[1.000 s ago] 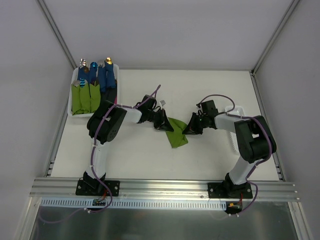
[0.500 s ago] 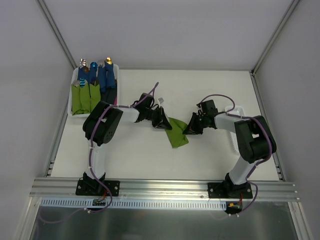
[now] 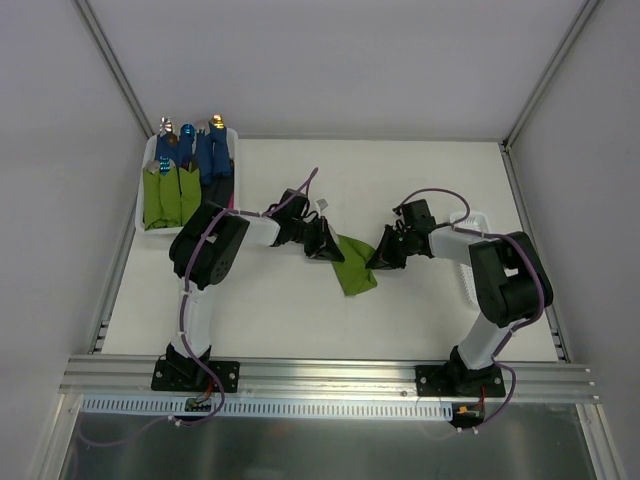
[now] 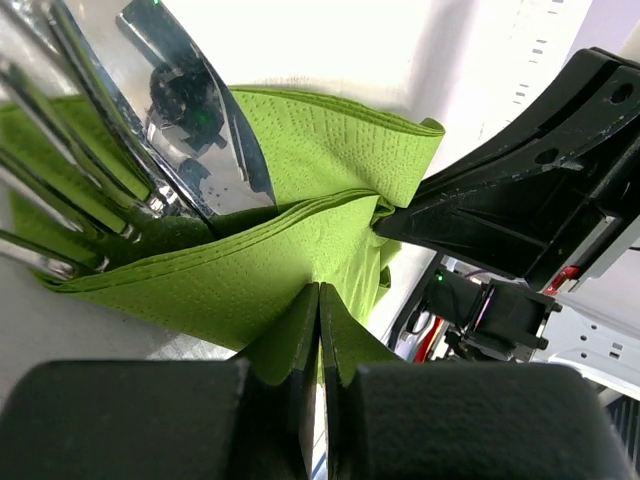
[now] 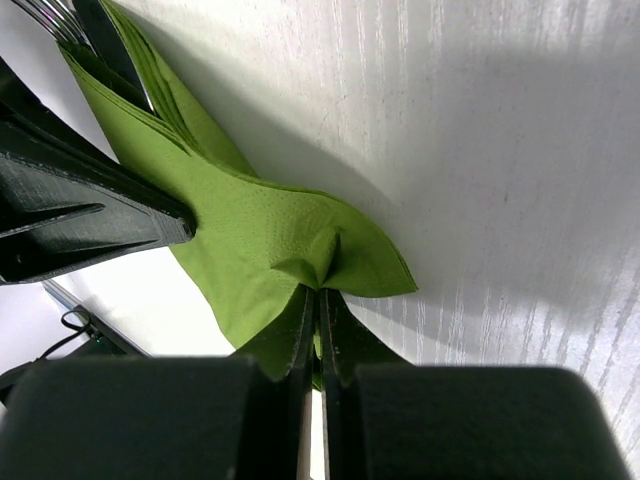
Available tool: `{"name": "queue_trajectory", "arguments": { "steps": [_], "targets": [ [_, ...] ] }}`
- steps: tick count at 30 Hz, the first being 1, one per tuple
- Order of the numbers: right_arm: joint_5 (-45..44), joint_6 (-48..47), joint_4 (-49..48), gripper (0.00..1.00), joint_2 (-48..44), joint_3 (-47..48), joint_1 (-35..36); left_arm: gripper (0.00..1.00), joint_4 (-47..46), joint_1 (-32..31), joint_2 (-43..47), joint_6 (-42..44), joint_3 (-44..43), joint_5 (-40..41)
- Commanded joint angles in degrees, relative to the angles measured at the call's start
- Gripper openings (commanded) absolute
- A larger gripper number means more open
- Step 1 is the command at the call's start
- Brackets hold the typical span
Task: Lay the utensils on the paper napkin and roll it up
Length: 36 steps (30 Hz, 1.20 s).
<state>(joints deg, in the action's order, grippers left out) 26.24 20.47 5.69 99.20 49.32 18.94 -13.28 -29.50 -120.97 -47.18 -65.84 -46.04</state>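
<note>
The lime-green paper napkin (image 3: 352,268) lies folded on the table between my two grippers. In the left wrist view it (image 4: 300,240) wraps the silver heads of the utensils (image 4: 190,150), a knife blade and fork tines; their handles are hidden. My left gripper (image 3: 325,245) is shut on the napkin's left edge, pinched between the jaws (image 4: 319,300). My right gripper (image 3: 385,256) is shut on the napkin's right corner (image 5: 320,262), which bunches at the fingertips (image 5: 318,295).
A white tray (image 3: 146,170) at the back left holds green and blue rolled bundles with utensils. A white rack (image 3: 468,275) stands at the right under the right arm. Bare table lies in front of the napkin.
Almost nothing moves: both grippers stay pinched on the napkin. The left arm's elbow shifts slightly.
</note>
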Motion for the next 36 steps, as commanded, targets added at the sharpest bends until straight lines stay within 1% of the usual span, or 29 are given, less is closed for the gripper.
{"name": "queue_trajectory", "arguments": {
  "steps": [1, 10, 14, 20, 27, 31, 32, 34, 36],
  "targets": [
    [-1.6, -1.0, 3.1, 0.0, -3.0, 2.0, 0.5, 0.0, 2.2, 1.1, -2.3, 1.7, -0.2, 3.3],
    [-0.6, 0.3, 4.9, 0.0, -6.6, 6.8, 2.5, 0.0, 3.3, 1.7, -3.1, 1.8, -0.4, 4.9],
    [0.7, 1.3, 4.8, 0.01, -6.1, 8.8, 4.3, 0.0, 3.3, 1.7, -3.1, 1.8, -0.3, 5.1],
    [2.6, 4.7, 2.7, 0.02, -4.2, 9.1, 7.2, 0.0, 3.3, 1.7, -2.8, 2.0, -0.3, 5.1],
    [4.6, 7.8, -0.6, 0.05, -3.7, 6.7, 8.9, 0.0, 3.3, 1.7, -2.7, 2.1, -0.3, 5.3],
    [5.9, 9.4, -2.3, 0.11, -2.8, 5.3, 9.0, 0.0, 3.4, 1.6, -2.7, 2.1, -0.2, 5.3],
    [6.2, 9.6, -2.8, 0.16, -2.5, 5.1, 9.1, 0.0, 3.4, 1.6, -2.7, 2.1, -0.2, 5.3],
    [6.8, 10.5, -3.4, 0.2, -2.3, 4.6, 9.1, 0.0, 3.4, 1.7, -2.6, 2.3, -0.2, 5.3],
    [7.1, 10.7, -4.1, 0.28, -2.1, 3.7, 9.1, 0.0, 3.4, 1.6, -2.7, 2.3, -0.1, 5.3]
  ]
}}
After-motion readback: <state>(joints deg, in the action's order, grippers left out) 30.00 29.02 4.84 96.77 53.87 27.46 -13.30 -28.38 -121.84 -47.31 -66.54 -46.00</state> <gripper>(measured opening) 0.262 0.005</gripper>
